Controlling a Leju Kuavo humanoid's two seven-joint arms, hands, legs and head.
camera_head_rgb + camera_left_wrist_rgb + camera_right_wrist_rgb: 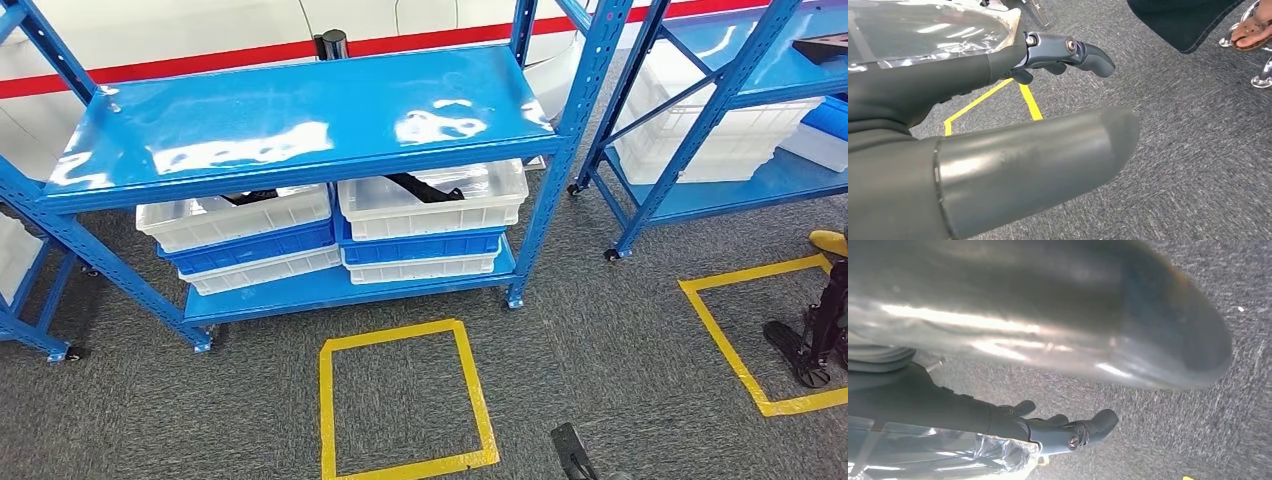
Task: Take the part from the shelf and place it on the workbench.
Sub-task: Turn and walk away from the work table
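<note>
Well apart: part (pixel 425 188), fingers (pixel 1068 50)

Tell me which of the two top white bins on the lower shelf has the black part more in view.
The right-hand top white bin: its black part lies across the open middle, while the left top white bin shows only a dark piece at its back edge.

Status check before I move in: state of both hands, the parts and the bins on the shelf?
Left hand: holds nothing, fingers apart.
Right hand: holds nothing, fingers apart.
Right part: lying in right white bin.
Left part: lying in left white bin.
Bins: stacked, uncovered.
</note>
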